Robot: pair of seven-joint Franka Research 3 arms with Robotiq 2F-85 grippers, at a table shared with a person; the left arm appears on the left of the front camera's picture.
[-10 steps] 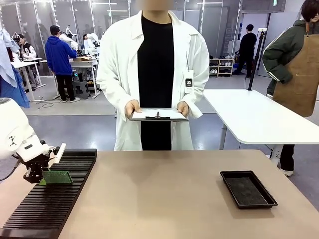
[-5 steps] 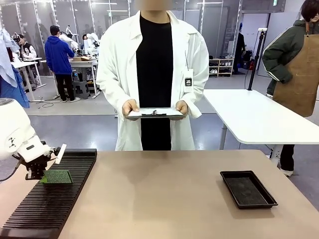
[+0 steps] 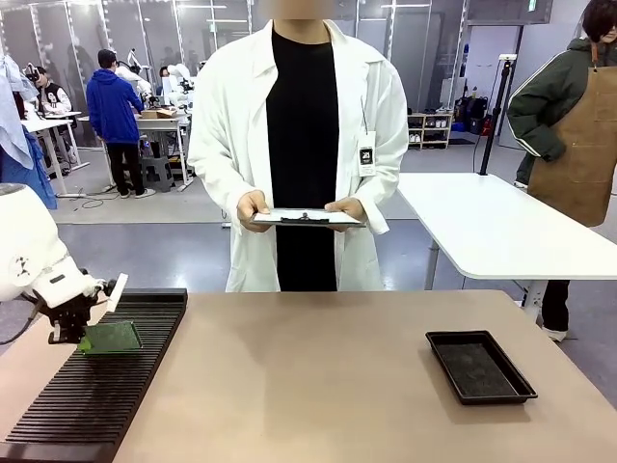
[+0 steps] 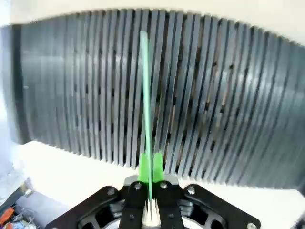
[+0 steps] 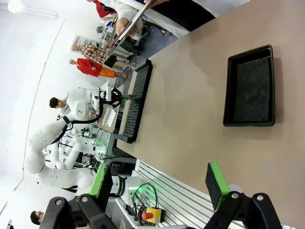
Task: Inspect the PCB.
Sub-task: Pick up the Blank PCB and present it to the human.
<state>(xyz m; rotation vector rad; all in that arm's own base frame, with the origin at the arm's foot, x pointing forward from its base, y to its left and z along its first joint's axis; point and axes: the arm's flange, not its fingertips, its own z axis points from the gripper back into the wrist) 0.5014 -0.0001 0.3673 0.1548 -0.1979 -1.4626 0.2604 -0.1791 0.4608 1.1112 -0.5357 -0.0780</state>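
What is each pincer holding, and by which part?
Left pincer is shut on the PCB, pinching one edge. Right pincer is open, holding nothing.

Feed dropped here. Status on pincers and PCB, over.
Left pincer shut on PCB, edge-on over rack. Right pincer open, empty. Person opposite holds clipboard.

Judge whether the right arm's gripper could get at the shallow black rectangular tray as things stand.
Probably yes: the right gripper is open, the shallow black tray lies ahead of it on the tan tabletop, and nothing stands between them.
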